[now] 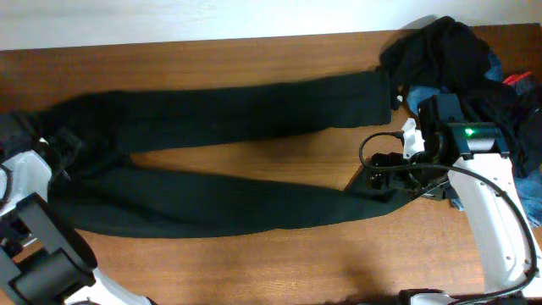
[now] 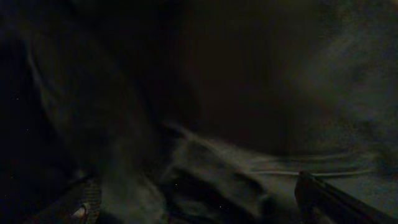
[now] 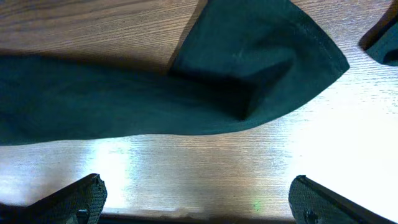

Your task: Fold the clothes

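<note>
A brown wooden table (image 1: pixel 254 263) stands against a pale wall (image 1: pixel 169 21), and almost its whole width is taken up by a pair of black trousers (image 1: pixel 212 110) lying flat. The waist is at the left end, and the two legs run out to the right with a wedge of bare wood between them. The upper leg ends just short of a heap of clothes (image 1: pixel 449 47) in the far right corner. That heap is mostly black, with blue denim (image 1: pixel 421 95) and a scrap of red (image 1: pixel 518 80) showing.

The right gripper (image 3: pixel 196 190) hovers over the table by the cuff of the lower leg. Its jaws are spread wide with only bare wood between them, and the cuff lies just beyond its fingers, slightly rumpled. The left gripper (image 2: pixel 199 199) is down at the waist end, over dark fabric that fills its camera's view. That view is dim, but a fingertip shows in each bottom corner, set wide apart and clamping nothing.
</note>
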Action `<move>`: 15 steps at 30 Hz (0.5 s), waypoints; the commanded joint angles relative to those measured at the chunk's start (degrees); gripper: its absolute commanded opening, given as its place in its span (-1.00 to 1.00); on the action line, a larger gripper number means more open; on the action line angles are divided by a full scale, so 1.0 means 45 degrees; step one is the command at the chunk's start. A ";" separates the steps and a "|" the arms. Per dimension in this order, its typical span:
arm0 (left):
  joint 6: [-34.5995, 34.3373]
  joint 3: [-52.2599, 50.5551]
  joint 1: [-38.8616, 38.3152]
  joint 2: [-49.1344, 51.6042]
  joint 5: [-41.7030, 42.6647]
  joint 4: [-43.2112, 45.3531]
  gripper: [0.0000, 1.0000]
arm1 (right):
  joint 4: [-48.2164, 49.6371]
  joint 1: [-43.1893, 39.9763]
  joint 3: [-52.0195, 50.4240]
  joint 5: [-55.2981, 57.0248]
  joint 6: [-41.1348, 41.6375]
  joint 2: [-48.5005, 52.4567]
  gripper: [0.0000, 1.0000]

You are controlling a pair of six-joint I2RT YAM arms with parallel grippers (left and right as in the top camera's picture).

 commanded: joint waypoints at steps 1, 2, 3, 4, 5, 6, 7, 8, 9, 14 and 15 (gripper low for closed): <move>0.0204 0.1010 -0.0010 -0.0957 0.1321 -0.0408 0.98 | 0.0049 0.0068 -0.0019 0.0214 -0.0126 0.0311 0.97; 0.0204 0.1137 -0.0034 -0.1122 0.1593 -0.0534 0.98 | 0.0277 0.0068 -0.0029 0.0325 -0.0131 0.0466 0.97; 0.0204 0.1190 -0.0092 -0.1302 0.1880 -0.0578 0.98 | 0.0578 0.0073 -0.0049 0.0442 -0.0141 0.0607 0.98; 0.0204 0.1195 -0.0175 -0.1477 0.2147 -0.0583 0.98 | 0.0971 0.0073 -0.0107 0.0597 -0.0204 0.0787 0.97; 0.0209 0.1195 -0.0277 -0.1617 0.2361 -0.0583 0.98 | 0.1472 0.0068 -0.0204 0.0840 -0.0306 0.1039 0.98; 0.0228 0.1195 -0.0427 -0.1749 0.2516 -0.0588 0.98 | 0.1933 0.0068 -0.0316 0.1093 -0.0432 0.1326 0.98; 0.0389 0.1195 -0.0612 -0.1855 0.2642 -0.0612 0.98 | 0.2390 0.0068 -0.0427 0.1229 -0.0544 0.1710 0.98; 0.0491 0.1195 -0.0753 -0.1909 0.2681 -0.0636 0.98 | 0.2686 0.0068 -0.0486 0.1263 -0.0617 0.1991 0.98; 0.0661 0.1195 -0.0937 -0.1967 0.2676 -0.0704 0.98 | 0.3036 0.0068 -0.0544 0.1273 -0.0835 0.2385 0.98; 0.2093 0.1195 -0.2074 -0.2089 0.2671 -0.0918 0.98 | 0.4318 0.0068 -0.0549 0.1015 -0.1156 0.4575 0.92; 0.2346 0.1195 -0.2293 -0.2093 0.2671 -0.0933 0.99 | 0.4469 0.0068 -0.0549 0.1001 -0.1156 0.4833 0.89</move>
